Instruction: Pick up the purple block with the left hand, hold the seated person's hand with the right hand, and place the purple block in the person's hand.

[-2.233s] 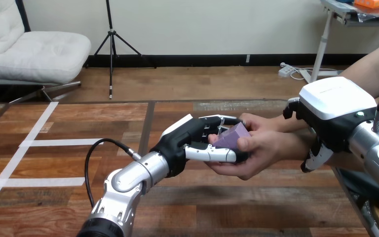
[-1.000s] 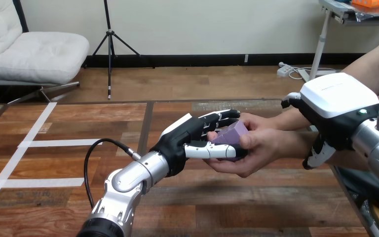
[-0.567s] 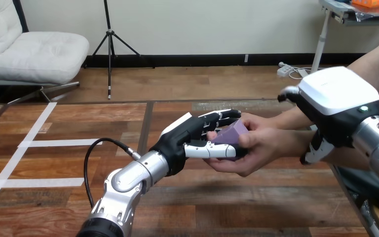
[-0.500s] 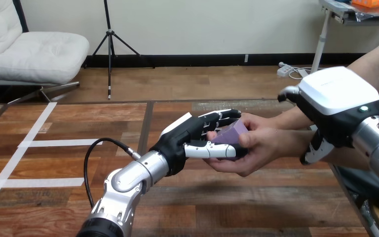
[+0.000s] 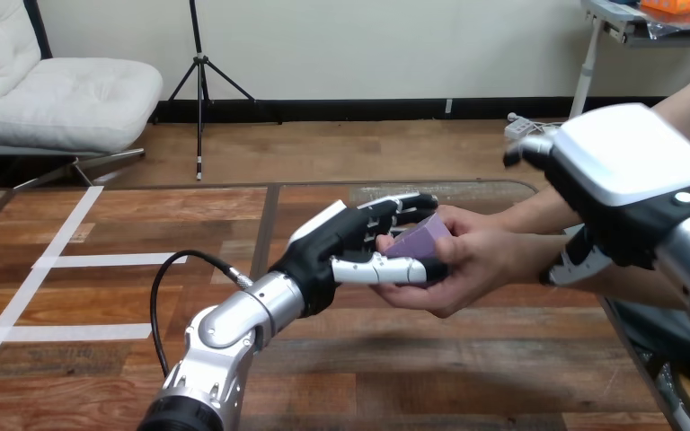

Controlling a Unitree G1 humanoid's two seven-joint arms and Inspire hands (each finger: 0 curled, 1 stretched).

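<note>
**A:** Three hands are on the purple block — the robot's left hand and both of the person's hands. Where does that put us?

**B:** At the last step, I'd judge. The block is above the wooden table, toward its right edge. It lies against the person's cupped palm with their thumb laid on it. The left hand has its own thumb stretched along the block's near side and its fingers extended over the far top, so the block is not pinched between them.

**A:** And the right hand?

**B:** It hangs over the person's forearm, just behind the wrist — whether it actually grips, I cannot tell.

**A:** So what does the next move call for?

**B:** Backing away, most likely. The left hand is already spread wide. Now it would draw back toward the table's left edge without dragging the block out of the palm. The person's thumb looks well placed to pin it there.
</note>
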